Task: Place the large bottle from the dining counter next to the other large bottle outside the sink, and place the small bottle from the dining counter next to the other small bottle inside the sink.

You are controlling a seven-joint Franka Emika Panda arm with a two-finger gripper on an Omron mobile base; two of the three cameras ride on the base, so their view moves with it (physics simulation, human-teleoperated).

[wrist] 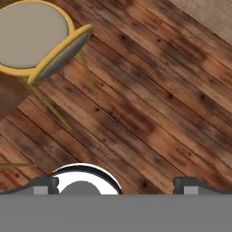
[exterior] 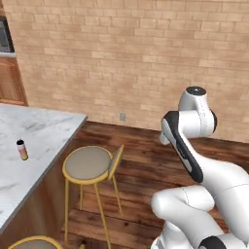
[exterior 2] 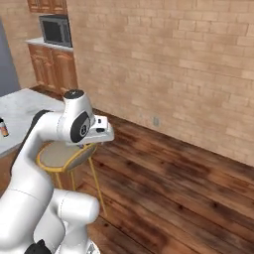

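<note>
While the arm sits folded over its base, nothing is yet within reach, so each line below runs from the tool outward.

Gripper: the gripper (wrist: 116, 186) points down at the wooden floor (wrist: 149, 104); its two tips stand wide apart at the bottom of the hand view, with nothing between them.
Arm: the arm (exterior: 194, 160) is tucked high, elbow bent, well apart from the counter.
Stool: a yellow-framed stool (exterior: 90, 165) with a grey seat stands just beside the counter's edge, between the robot and the bottle.
Counter: the marble dining counter (exterior: 39, 131) runs along the left of the left base view.
Small bottle: one small bottle (exterior: 22, 149) stands upright on the counter, set in from the near edge. In the right base view it shows at the far left border.
Large bottle: cannot be placed from these views.
Step in hand: judged as the approach to the counter, before any pick.
Doing it well: the base should likely close in on the counter clear of the stool, then the arm unfold high and descend over the bottle with the tips kept wide, straddling it evenly so it does not tip.
</note>
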